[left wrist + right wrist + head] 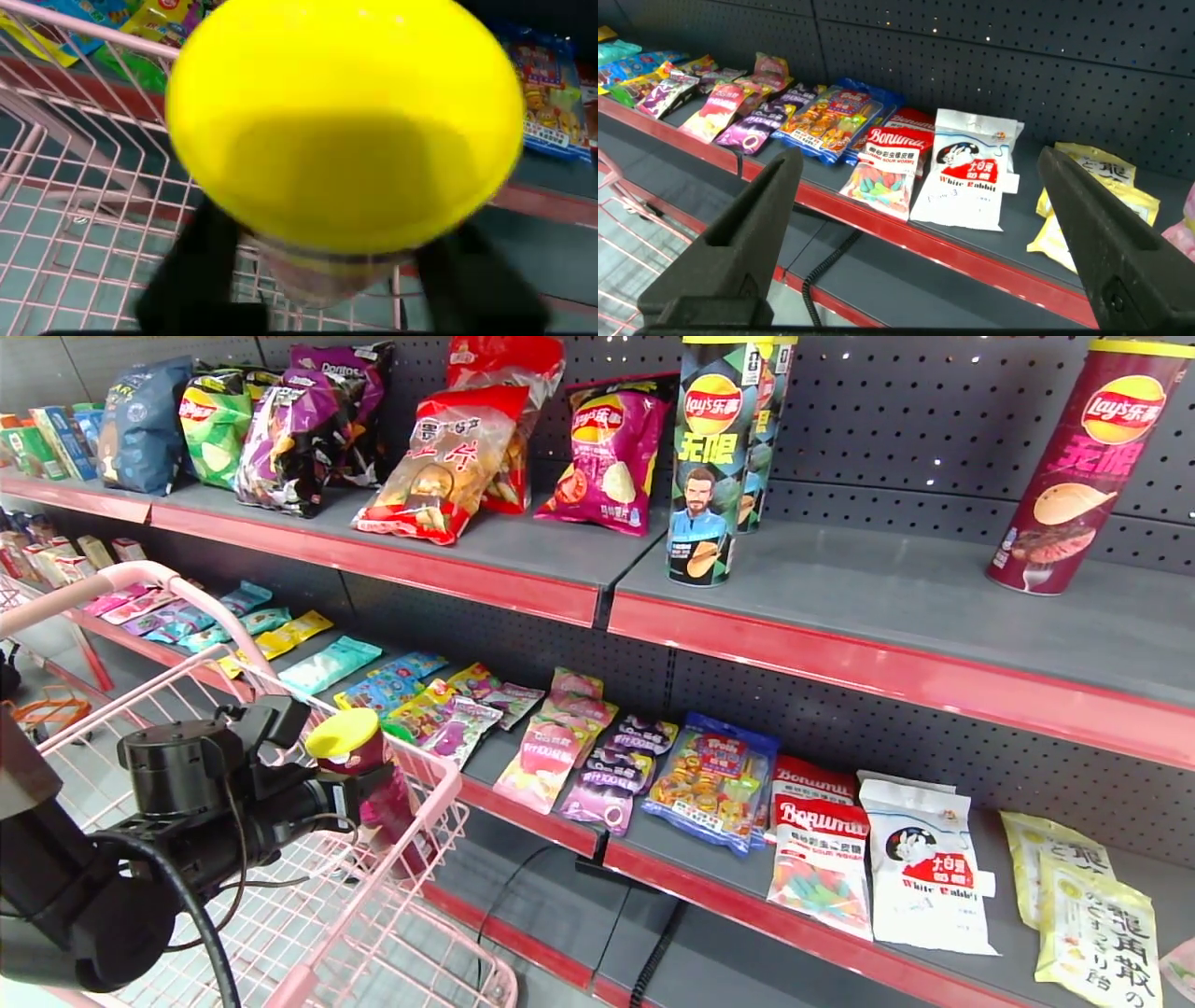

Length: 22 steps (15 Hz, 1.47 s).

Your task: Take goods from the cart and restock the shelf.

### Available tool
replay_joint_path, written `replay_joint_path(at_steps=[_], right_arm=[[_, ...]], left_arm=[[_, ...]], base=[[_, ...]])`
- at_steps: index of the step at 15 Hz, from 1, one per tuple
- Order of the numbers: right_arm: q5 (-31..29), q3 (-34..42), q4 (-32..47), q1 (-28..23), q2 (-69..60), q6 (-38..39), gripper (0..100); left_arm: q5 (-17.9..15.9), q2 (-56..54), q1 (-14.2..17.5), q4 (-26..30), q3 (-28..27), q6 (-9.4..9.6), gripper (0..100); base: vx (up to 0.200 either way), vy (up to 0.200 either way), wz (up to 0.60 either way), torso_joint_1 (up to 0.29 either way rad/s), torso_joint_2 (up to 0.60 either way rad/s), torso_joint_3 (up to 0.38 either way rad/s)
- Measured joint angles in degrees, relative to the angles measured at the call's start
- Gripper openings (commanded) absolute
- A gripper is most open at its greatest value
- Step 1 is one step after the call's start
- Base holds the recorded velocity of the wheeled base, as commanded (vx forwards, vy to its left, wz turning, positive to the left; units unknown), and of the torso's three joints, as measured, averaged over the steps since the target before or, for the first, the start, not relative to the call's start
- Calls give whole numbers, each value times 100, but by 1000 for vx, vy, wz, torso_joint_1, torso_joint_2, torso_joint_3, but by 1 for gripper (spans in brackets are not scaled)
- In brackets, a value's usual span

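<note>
Left gripper [362, 782] clamped on the chip can [342, 735], which stands upright, yellow lid on top, just beside the front rim of the pink cart [446, 782]; in the left wrist view we see dark fingers [192, 271] on either side of the can below its lid. Right gripper [920, 161] has its jaws wide apart, facing the lower shelf [878, 219] of candy bags. A matching maroon can [1074, 467] stands on the upper shelf [887, 593]; chip bags [439, 467] lie further left.
</note>
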Motion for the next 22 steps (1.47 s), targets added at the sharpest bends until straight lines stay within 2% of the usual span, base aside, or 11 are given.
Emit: replay_joint_path(at_steps=[4,7,9,10,14,16,17,19,22], right_arm=[[2,0,0,2,0,-2,100],[2,0,0,-2,0,-6,100],[2,0,0,0,0,-9,100],[2,0,0,-5,0,-6,100],[2,0,0,-2,0,-9,100],[2,0,4,2,0,-9,100],[2,0,1,2,0,-9,100],[0,0,-2,0,0,-11,100],[2,0,0,0,0,-11,100]], left_arm=[[13,-135,28,63,41,50,0],[-50,-986,129,662,30,44,0],[-129,-2018,197,1512,-9,33,0],[-168,-2651,219,2114,-52,28,0],[-400,-5347,257,5204,-479,20,0],[-373,-6585,269,6262,-618,37,0],[-241,-7084,280,6578,-623,48,0],[350,-7831,296,6904,-490,61,0],[438,-8418,296,6921,-380,66,0]], base=[[0,0,0,0,0,0],[0,0,0,0,0,0],[0,0,0,0,0,0],[0,0,0,0,0,0],[0,0,0,0,0,0],[0,0,0,33,-106,-67],[0,0,0,95,-349,-227],[0,0,0,144,-437,-303],[0,0,0,180,-510,-331]])
